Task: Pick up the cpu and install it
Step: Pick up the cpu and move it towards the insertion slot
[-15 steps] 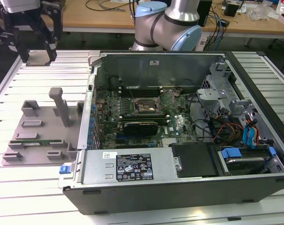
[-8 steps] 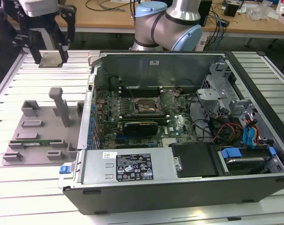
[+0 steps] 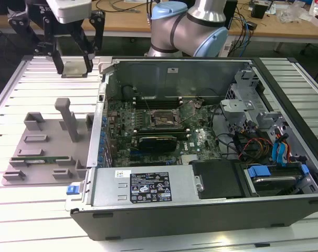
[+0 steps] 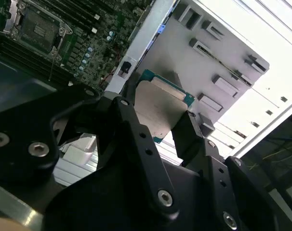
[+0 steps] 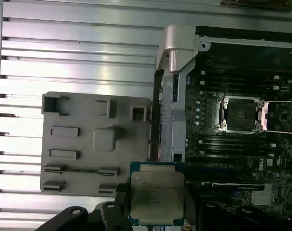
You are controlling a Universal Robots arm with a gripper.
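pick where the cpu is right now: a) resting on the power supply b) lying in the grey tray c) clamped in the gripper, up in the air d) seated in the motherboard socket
C: the cpu is gripped by its edges in the gripper, clear of the grey tray, and the motherboard socket is open and empty.

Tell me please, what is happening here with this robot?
The robot's pincer is shut on the cpu and holds it in the air above the table, near the grey tray. The open computer case lies beside it, and the socket on its motherboard stands open, with no chip in it.
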